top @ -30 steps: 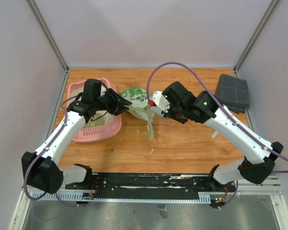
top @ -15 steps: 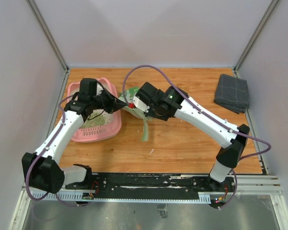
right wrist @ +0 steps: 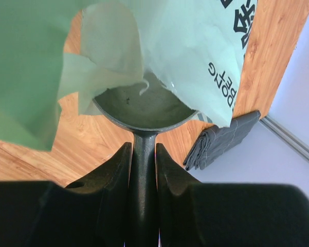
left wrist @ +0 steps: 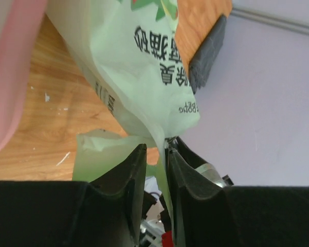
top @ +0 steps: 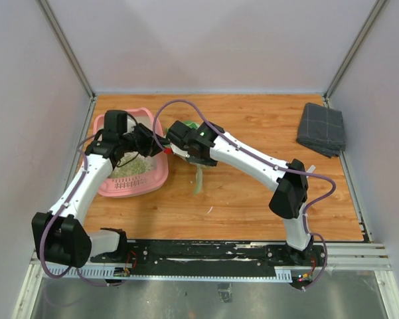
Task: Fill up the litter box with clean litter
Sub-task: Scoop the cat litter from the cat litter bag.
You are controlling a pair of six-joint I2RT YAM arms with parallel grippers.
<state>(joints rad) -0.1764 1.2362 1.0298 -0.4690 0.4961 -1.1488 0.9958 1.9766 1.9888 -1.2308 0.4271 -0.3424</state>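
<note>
Green bag, "BONG" print, loose in left tool; scoop tight in right tool.

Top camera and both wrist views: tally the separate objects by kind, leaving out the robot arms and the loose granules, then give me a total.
pink litter box: 1
green printed litter bag: 1
metal scoop: 1
grey folded cloth: 1
Total: 4
</note>
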